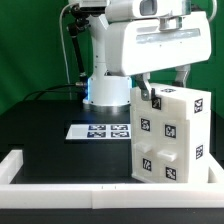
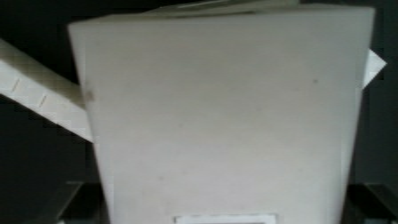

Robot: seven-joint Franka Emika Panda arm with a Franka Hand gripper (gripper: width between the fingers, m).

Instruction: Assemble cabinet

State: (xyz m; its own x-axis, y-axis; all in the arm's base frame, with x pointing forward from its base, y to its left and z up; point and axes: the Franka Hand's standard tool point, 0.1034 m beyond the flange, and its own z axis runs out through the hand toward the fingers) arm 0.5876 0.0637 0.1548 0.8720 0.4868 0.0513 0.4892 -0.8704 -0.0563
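The cabinet body (image 1: 172,135) is a large white box with several black-and-white tags on its faces. It stands slightly tilted at the exterior view's right, close to the front rim. My gripper (image 1: 165,88) comes down on its top edge, one finger on each side of it. In the wrist view the body's plain white face (image 2: 214,110) fills most of the picture. My gripper (image 2: 217,205) straddles it, and the dark fingers (image 2: 71,200) press against its two sides. The cabinet's two doors show on its front in the exterior view.
The marker board (image 1: 102,131) lies flat on the black table at the middle. The low white rim (image 1: 60,170) runs along the front and the exterior view's left. The robot's base (image 1: 105,92) stands behind. A white slanted bar (image 2: 36,85) shows beside the body in the wrist view.
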